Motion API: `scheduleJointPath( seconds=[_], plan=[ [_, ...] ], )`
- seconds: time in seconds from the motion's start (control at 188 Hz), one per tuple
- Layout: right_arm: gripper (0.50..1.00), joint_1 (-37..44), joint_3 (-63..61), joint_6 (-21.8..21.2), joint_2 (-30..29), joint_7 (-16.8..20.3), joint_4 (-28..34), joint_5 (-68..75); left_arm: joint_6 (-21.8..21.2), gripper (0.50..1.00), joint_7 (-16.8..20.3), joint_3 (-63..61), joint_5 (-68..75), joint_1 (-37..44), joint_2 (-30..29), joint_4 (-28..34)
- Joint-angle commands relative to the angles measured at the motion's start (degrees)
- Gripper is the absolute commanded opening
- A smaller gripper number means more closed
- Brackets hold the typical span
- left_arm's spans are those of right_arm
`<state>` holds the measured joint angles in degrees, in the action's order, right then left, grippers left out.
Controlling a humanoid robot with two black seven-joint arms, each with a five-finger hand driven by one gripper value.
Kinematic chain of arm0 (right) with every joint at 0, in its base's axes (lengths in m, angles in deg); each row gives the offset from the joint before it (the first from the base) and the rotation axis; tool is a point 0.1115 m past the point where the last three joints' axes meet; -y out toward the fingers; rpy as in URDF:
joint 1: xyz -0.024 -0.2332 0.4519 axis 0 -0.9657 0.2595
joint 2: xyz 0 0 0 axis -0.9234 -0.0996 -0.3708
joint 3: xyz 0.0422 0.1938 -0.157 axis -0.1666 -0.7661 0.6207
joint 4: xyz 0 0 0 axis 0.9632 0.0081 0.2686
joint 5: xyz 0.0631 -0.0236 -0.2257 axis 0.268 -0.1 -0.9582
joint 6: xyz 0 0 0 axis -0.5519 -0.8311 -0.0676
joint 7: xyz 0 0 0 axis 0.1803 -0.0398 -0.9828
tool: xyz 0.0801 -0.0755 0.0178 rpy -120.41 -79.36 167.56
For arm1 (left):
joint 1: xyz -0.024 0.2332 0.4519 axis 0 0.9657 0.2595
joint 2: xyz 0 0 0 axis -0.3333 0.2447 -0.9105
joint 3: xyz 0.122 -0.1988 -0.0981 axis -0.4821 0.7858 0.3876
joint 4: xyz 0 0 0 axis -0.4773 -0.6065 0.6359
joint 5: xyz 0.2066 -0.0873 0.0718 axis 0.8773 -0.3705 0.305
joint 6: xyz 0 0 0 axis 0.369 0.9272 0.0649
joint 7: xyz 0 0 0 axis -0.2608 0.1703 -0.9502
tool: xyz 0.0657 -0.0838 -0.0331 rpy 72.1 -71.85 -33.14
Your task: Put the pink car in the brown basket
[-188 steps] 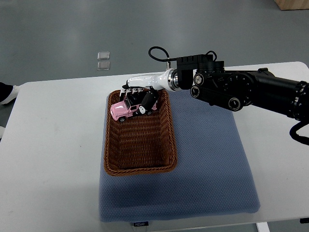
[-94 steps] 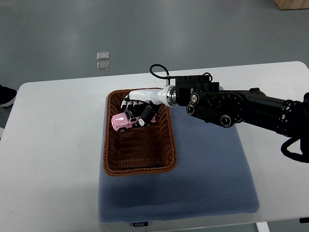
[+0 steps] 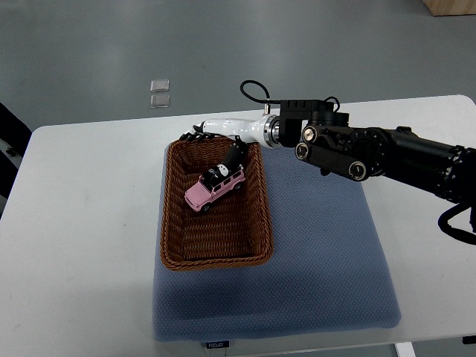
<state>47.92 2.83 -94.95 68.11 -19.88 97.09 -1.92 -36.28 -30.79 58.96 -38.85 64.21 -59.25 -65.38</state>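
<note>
release | pink car (image 3: pixel 215 187) sat in brown basket (image 3: pixel 178 245) | right hand (image 3: pixel 217 139) fingers spread, held nothing | we'd retract straight up, clear of the rim

Car (image 3: pixel 216 187) in basket (image 3: pixel 172 223) (basket on mat (image 3: pixel 327 253), left part)

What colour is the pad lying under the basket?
Blue-grey, with a fine dotted weave; the pad under the brown basket shows clearly in the top view.

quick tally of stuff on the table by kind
car: 1
basket: 1
mat: 1
total: 3
</note>
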Motion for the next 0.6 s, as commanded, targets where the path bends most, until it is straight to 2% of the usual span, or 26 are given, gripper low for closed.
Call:
scheduleJointPath(
  seconds=[0.0, 0.127, 0.319, 0.441, 0.595],
  plan=[
    [0.897, -1.59, -8.70, -0.04, 3.11, -0.05, 0.06, 3.34, 0.00, 1.000, 0.00, 0.09, 0.00, 0.00, 0.00, 0.00],
    [0.897, -9.49, -23.02, -0.04, 7.07, -0.13, 0.15, 13.18, 0.00, 1.000, 0.00, 0.09, 0.00, 0.00, 0.00, 0.00],
    [0.897, -23.47, -47.28, -0.04, 5.66, -0.40, 0.32, 32.34, 0.00, 1.000, 0.00, 0.00, 0.00, 0.00, 0.00, 0.00],
    [0.913, -28.57, -53.09, -0.04, 3.11, -0.84, -0.11, 42.37, 0.00, 1.000, 0.00, 0.00, 0.00, 0.00, 0.00, 0.00],
    [0.913, -32.27, -53.97, -0.31, 1.88, -5.93, -2.14, 48.43, 0.00, 1.000, 0.00, 0.00, 0.00, 0.00, 0.00, 0.00]
  ],
)
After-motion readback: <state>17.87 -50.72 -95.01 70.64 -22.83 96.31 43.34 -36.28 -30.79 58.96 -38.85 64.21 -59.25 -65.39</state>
